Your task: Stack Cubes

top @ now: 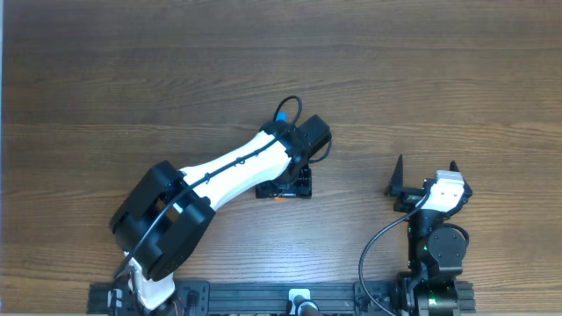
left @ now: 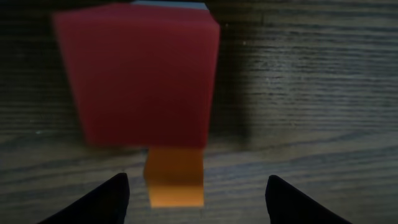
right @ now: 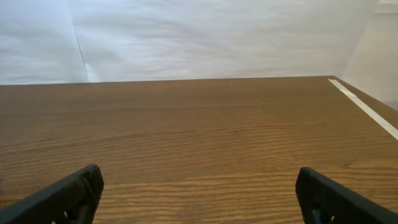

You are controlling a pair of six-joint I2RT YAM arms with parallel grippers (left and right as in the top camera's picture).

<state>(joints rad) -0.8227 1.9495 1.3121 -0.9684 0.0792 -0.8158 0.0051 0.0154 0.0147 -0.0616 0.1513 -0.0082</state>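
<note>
Hanging over the middle of the table [top: 132, 70], the left arm [top: 237, 167] holds the left gripper [left: 196, 202] low above the cubes, fingers spread and clamped on nothing. The red cube [left: 137, 74] looms nearest the wrist camera, so it probably sits raised on another cube. The orange cube [left: 175, 177] lies on the wood just beside red, between the fingers but nearer one of them. A blue sliver [left: 168, 3] at red's far edge may be its base, though I cannot tell for sure. Taking orange looks like the step in hand: centre the fingers on it, drop straight, close on its flat sides, then lift well above red before crossing over. Red is what stands in the way, since a finger brushing it could topple whatever is stacked. The right gripper [top: 424, 173] rests well apart near its base, fingers wide, holding nothing.
</note>
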